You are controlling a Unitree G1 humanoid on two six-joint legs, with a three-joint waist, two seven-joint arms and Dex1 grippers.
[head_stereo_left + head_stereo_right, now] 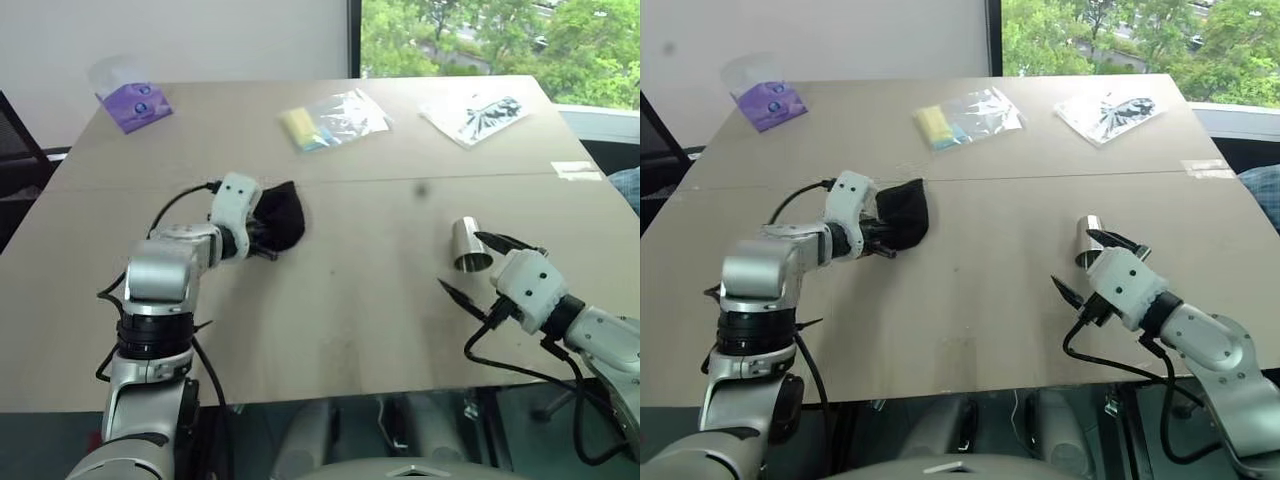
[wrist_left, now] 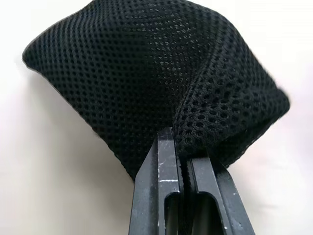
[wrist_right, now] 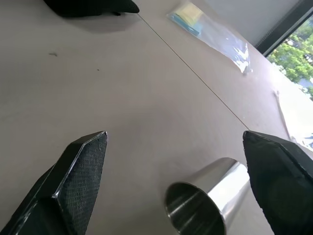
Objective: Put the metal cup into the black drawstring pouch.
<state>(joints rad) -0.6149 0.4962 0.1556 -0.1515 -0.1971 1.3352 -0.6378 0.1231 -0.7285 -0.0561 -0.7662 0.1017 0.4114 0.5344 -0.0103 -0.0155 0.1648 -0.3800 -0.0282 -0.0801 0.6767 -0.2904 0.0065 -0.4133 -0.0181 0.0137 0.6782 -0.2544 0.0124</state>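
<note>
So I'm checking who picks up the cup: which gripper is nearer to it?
The right. The right gripper is open, its fingers on either side of the metal cup, which lies on its side. The left gripper is far across the table, shut on the black drawstring pouch.

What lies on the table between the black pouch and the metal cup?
Nothing: in the left eye view, bare table separates the black pouch from the metal cup.

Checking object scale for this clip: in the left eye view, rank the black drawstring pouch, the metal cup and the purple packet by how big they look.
1. black drawstring pouch and purple packet: look about alike; the packet lies farther away and the left gripper hides part of the pouch, so no ranking.
2. metal cup: smallest.
</note>
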